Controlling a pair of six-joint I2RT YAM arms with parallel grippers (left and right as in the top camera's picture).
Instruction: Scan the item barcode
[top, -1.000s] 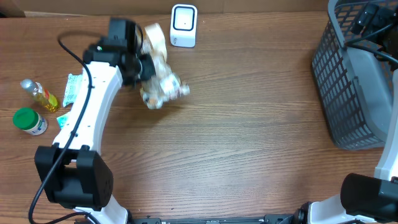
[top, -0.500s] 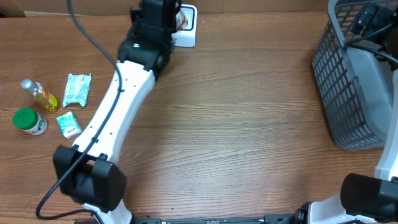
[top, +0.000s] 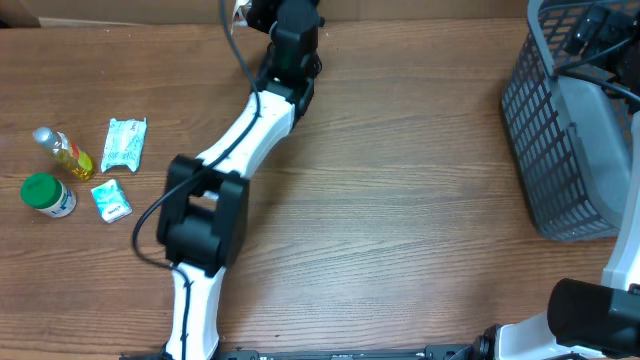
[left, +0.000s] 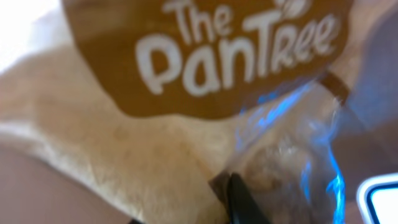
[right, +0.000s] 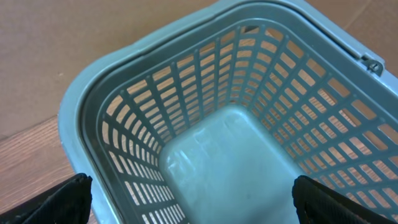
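The item is a clear bag of bread (left: 155, 143) with a brown "The PanTree" label (left: 242, 56); it fills the left wrist view. My left gripper (left: 186, 210) is shut on the bag, and one dark finger (left: 241, 198) presses into the plastic. A white scanner (left: 380, 200) shows at the lower right corner, and blue light glints on the bag. Overhead, the left arm (top: 270, 100) reaches to the table's far edge, where the left gripper (top: 292, 18) covers the scanner. My right gripper (right: 199, 202) hangs open over the grey basket (right: 93, 106), holding nothing.
At the left of the table lie a small oil bottle (top: 62, 152), a green-lidded jar (top: 47, 195) and two pale green packets (top: 125, 143) (top: 110, 200). The grey basket (top: 560, 130) stands at the right edge with the right arm (top: 592, 30) above it.
The left arm has swung the bread bag from the left middle of the table out to the far edge, over the scanner. The right arm has not moved.
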